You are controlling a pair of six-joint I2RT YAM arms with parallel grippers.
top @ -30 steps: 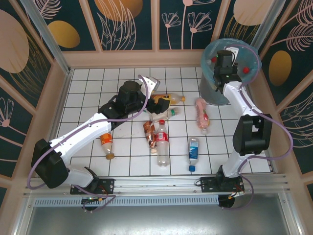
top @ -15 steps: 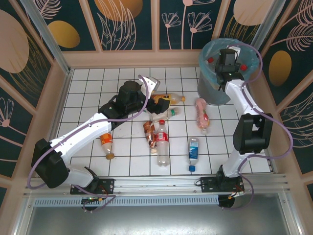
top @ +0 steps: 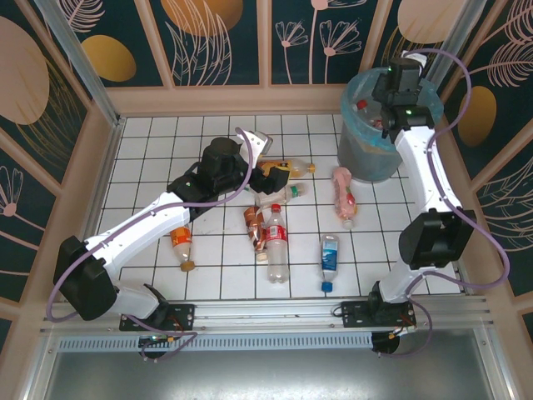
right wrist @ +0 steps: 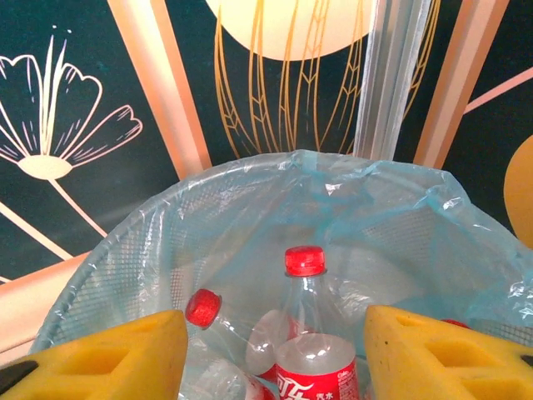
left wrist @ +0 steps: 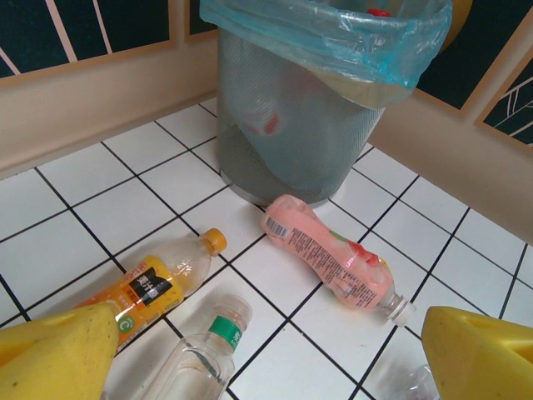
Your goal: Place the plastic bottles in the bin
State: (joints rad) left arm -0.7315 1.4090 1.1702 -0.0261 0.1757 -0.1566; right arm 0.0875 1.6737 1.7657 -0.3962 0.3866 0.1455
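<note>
The grey bin (top: pixel 366 154) with its light-blue bag stands at the back right. My right gripper (top: pixel 390 114) hangs open over it. In the right wrist view my right gripper (right wrist: pixel 275 333) has its yellow pads wide apart, touching nothing, and a red-labelled bottle (right wrist: pixel 315 367) and a second red-capped bottle (right wrist: pixel 205 308) lie inside the bin (right wrist: pixel 250 208). My left gripper (top: pixel 271 177) is open high over the tiles, above a clear green-labelled bottle (left wrist: pixel 200 358). An orange-labelled bottle (left wrist: pixel 150 287) and a pink bottle (left wrist: pixel 329 258) lie beyond it, in front of the bin (left wrist: pixel 291 125).
More bottles lie on the white tiles: a crushed brown one (top: pixel 252 227), a red-labelled one (top: pixel 276 242), a blue-labelled one (top: pixel 330 260) and an orange one (top: pixel 182 246) by the left arm. Wooden walls ring the floor; a metal rail runs along the near edge.
My right gripper has risen out of the bin and drawn back toward the far right rim. The left arm and the bottles on the floor have not moved.
</note>
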